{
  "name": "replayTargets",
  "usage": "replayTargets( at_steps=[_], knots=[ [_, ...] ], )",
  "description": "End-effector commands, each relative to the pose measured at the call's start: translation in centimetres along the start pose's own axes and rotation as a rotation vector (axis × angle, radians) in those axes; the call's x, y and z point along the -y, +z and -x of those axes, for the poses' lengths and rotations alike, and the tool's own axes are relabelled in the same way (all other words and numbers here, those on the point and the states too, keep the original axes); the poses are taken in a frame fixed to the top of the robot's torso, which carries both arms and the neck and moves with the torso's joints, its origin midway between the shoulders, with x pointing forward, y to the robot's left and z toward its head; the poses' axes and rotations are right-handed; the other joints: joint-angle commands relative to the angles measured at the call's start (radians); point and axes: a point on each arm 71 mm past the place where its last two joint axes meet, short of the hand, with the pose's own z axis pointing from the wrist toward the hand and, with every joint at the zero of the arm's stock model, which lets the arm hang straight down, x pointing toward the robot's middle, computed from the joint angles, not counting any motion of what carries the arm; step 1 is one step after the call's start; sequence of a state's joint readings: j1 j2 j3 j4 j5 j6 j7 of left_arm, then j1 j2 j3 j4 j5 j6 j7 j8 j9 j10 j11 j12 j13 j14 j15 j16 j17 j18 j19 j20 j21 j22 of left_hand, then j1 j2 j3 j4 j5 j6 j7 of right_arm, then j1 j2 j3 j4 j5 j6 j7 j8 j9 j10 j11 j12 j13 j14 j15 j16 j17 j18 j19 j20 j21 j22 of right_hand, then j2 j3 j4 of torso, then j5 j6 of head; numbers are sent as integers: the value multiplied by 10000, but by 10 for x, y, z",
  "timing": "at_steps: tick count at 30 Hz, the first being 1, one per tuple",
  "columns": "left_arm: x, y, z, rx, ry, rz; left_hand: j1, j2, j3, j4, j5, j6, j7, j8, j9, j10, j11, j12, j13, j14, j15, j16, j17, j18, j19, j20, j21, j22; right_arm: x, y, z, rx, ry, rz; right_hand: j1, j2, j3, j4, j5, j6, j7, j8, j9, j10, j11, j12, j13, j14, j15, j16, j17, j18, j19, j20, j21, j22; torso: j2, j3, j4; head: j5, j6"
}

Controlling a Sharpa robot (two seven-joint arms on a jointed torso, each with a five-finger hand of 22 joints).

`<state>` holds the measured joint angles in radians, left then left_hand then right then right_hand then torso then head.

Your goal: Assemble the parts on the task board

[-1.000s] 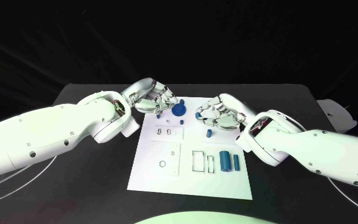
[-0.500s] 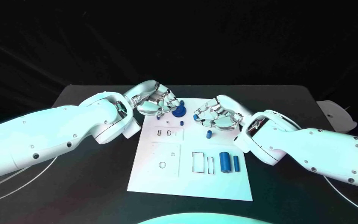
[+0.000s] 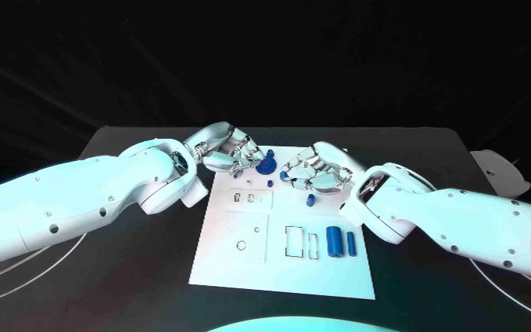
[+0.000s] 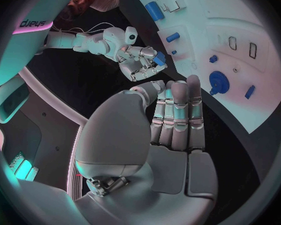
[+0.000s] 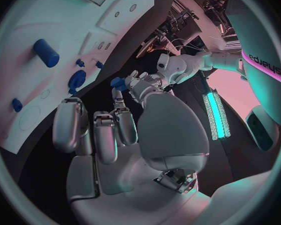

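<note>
White task board [image 3: 282,259] lies at the centre of the black table [image 3: 133,271], running from mid-frame toward the lower centre in the head view. A blue gear-shaped part [image 3: 265,166] stands near the board's upper edge, two blue cylinders [image 3: 333,240] lie side by side at its right middle, and a small blue peg [image 3: 311,199] sits above them. Left hand [image 3: 230,153] hovers at the board's upper left corner, holding nothing. Right hand [image 3: 312,172] hangs over the board's upper right, just beside the gear, holding a small blue part [image 4: 158,59] between its fingers.
</note>
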<state>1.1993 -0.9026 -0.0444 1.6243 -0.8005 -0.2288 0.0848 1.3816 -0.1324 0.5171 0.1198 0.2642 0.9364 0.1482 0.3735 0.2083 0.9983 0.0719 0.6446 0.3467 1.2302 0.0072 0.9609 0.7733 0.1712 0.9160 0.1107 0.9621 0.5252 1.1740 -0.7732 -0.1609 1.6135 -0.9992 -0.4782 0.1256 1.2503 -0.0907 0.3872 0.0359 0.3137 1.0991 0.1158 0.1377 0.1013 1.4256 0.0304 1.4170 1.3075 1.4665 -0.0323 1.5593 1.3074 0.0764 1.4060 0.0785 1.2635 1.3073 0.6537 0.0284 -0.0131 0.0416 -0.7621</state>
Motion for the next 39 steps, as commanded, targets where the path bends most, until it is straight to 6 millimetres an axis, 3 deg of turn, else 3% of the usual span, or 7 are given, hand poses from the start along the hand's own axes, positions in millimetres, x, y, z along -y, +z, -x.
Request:
replayTargets(
  at_steps=[1, 2, 8, 12, 22, 31, 39],
  knots=[
    [-10, -1, -4, -306, -1732, 1338, -283, 137, 90, 386, -26, 60, -18, -89, -67, 247, -74, 145, 6, 442, -33, 569, 608, 151, 232, -30, -71, -72, -3, 1, -1, 35, -344, 232, 72, 59, -64, -11, 31, 54, -19, 19, 168, 41, 40, 65, 728, 1006, 9, 32, 2492, -94, 49, -15, 28, 1067, -1, 1, -6, 20, 8],
    [-15, -2, -7, -330, -2290, 1770, -441, 297, 202, 686, -25, 74, -68, -141, -118, 490, -114, 328, 64, 910, -88, 1242, 1361, 156, 453, -74, -49, -97, -3, 2, -1, 90, -407, 267, 76, 64, -65, -13, 32, 55, -20, 20, 169, 47, 40, 71, 737, 1006, 9, 33, 2493, -91, 41, -14, 12, 1060, 3, 8, -4, 27, 16],
    [-28, -7, -17, -367, -3707, 2840, -682, 564, 670, 1317, -10, 235, -209, -321, -288, 1072, -273, 1155, 498, 2039, -268, 3179, 3625, 151, 1137, -278, 212, -50, -4, 3, -1, 240, -555, 315, 76, 64, -65, -13, 32, 55, -20, 20, 169, 47, 40, 71, 737, 1006, 9, 33, 2493, -91, 41, -14, 12, 1060, 9, -6, -1, 6, 19],
    [-29, -8, -22, -461, -4092, 3067, -800, 653, 1116, 1522, -4, 393, -272, -434, -384, 1201, -327, 1551, 769, 2377, -332, 3899, 4529, 60, 1601, -367, 667, 505, -5, 4, -2, 256, -613, 325, 80, 66, -69, -16, 32, 56, -22, 22, 170, 48, 40, 73, 739, 1007, 10, 34, 2494, -89, 37, -13, 4, 1057, 6, 3, -16, 19, 22],
    [-26, -7, -25, -309, -4862, 2950, -958, 753, 2203, 1473, 3, 583, -277, -726, -583, 1243, -339, 2019, 1183, 2629, -356, 4536, 5369, -97, 2115, -420, 1399, 1505, -6, 7, -4, 179, -841, 222, 58, 55, -121, -9, -14, 43, -13, 19, 172, 34, 47, 59, 724, 1004, 16, 29, 2485, -81, 18, -8, -35, 1044, 14, 4, -7, -1, 2],
    [-24, -6, -26, -156, -5236, 2814, -1134, 734, 2778, 1183, 1, 681, -286, -927, -695, 1371, -355, 2280, 1432, 2828, -380, 4939, 5951, -221, 2513, -442, 1992, 2346, -6, 9, -5, 184, -990, 56, 52, 57, -140, -6, -44, 37, -11, 18, 173, 30, 51, 56, 723, 1002, 19, 24, 2478, -77, 6, -5, -57, 1035, 13, 3, -2, 8, -31],
    [-23, -6, -29, -296, -4945, 2927, -1274, 658, 3036, 995, -9, 768, -292, -1017, -742, 1404, -365, 2325, 1513, 2865, -389, 5016, 6062, -251, 2586, -456, 2163, 2554, -7, 10, -5, 385, -1037, 59, 52, 59, -144, -6, -48, 34, -10, 17, 173, 27, 51, 53, 719, 1002, 20, 24, 2476, -73, -2, -4, -73, 1028, 7, 6, -8, 26, -64]
  ],
)
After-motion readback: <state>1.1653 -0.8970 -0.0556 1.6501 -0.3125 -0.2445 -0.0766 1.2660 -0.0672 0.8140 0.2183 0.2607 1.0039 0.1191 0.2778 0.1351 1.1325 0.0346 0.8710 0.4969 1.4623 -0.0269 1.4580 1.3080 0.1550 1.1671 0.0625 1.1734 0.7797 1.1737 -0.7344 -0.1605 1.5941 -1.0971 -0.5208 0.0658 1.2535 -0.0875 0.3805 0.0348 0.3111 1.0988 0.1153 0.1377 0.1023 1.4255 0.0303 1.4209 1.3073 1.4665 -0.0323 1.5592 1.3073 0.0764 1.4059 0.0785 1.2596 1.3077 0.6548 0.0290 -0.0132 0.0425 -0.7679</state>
